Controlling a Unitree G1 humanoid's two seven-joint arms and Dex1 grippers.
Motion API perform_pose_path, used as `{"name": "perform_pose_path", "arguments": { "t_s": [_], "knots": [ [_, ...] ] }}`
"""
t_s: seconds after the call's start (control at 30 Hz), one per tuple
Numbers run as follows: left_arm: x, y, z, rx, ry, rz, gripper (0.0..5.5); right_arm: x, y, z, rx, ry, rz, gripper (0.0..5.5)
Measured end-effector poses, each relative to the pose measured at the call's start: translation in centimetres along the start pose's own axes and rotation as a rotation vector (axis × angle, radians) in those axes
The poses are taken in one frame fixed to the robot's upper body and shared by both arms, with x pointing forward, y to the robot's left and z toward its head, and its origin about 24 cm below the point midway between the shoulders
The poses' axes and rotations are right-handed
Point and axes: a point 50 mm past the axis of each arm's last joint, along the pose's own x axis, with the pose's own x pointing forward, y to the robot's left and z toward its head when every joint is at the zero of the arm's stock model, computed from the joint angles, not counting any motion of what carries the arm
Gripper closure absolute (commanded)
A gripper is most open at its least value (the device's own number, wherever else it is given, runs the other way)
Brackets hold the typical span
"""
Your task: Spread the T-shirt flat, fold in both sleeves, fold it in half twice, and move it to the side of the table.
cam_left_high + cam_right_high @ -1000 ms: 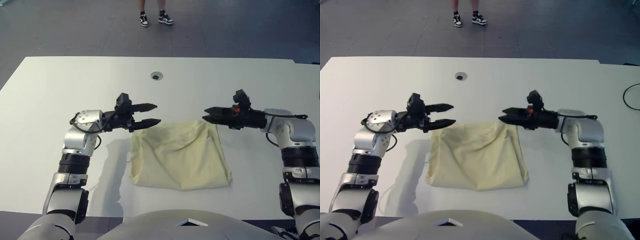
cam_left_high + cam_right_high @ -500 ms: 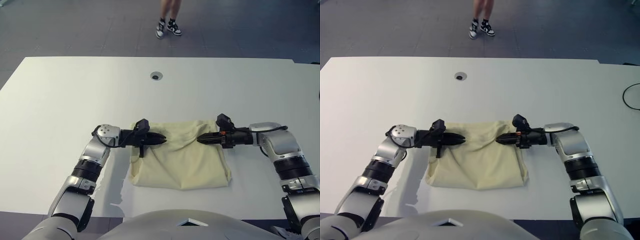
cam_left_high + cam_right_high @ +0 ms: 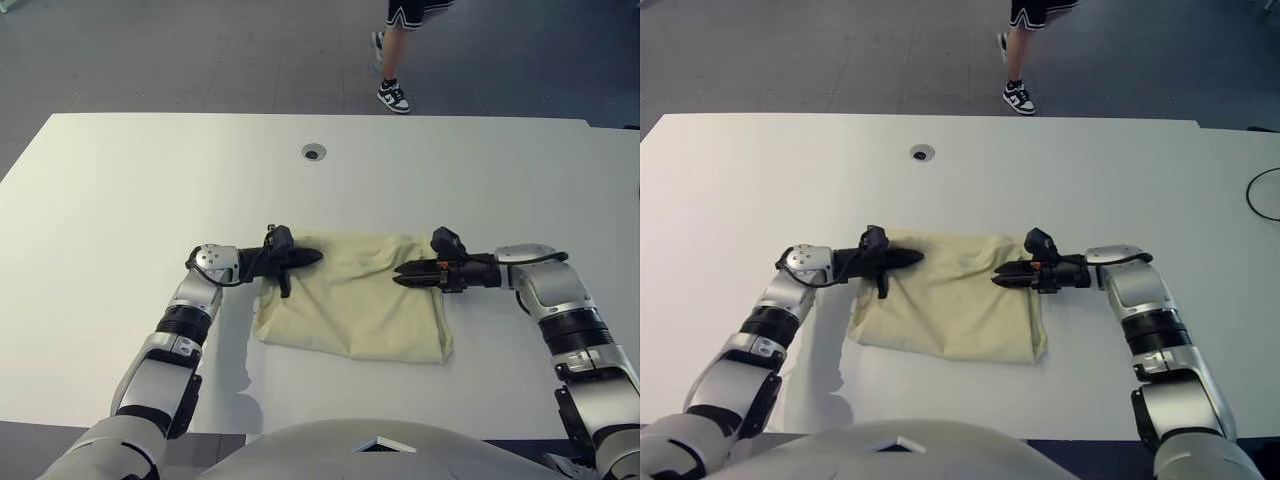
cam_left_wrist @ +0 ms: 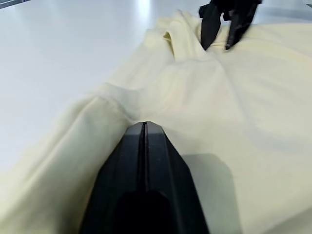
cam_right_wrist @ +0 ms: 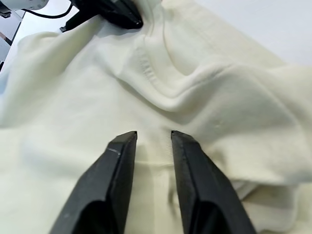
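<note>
No text, label, brand, number or sign can be read anywhere. The T-shirt (image 3: pixel 350 305) is plain pale yellow cloth with no print showing, and the white counter (image 3: pixel 120 200) carries no legible marking.

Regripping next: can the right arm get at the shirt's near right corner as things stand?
Probably yes. The right end effector is open over the shirt, and nothing stands between it and that corner on the table.
</note>
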Motion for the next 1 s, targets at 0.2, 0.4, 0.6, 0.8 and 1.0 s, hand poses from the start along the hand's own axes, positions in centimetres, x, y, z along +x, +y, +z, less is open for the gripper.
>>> {"name": "perform_pose_path", "arguments": {
  "t_s": [0.2, 0.4, 0.6, 0.8, 1.0],
  "knots": [
    [-1.0, 0.4, -0.1, -0.001, 0.010, 0.024, 5.50, -0.5, -0.6, 0.1, 0.003, -0.016, -0.031, 2.78],
    [-1.9, 0.1, 0.2, 0.043, 0.020, 0.007, 5.50, -0.8, -0.9, 0.4, 0.025, -0.039, -0.049, 1.92],
    [-3.1, -0.8, 3.2, 0.091, -0.092, -0.027, 5.50, -1.2, -0.8, 0.9, 0.069, -0.073, -0.050, 1.48],
    [-3.0, -2.0, 6.3, 0.102, -0.206, -0.081, 4.64, -1.3, -0.2, 2.8, 0.104, -0.197, 0.004, 2.53],
    [-3.3, -3.4, 7.2, 0.123, -0.191, -0.131, 4.32, -1.5, -0.1, 3.5, 0.095, -0.211, -0.003, 3.51]
  ]
}}
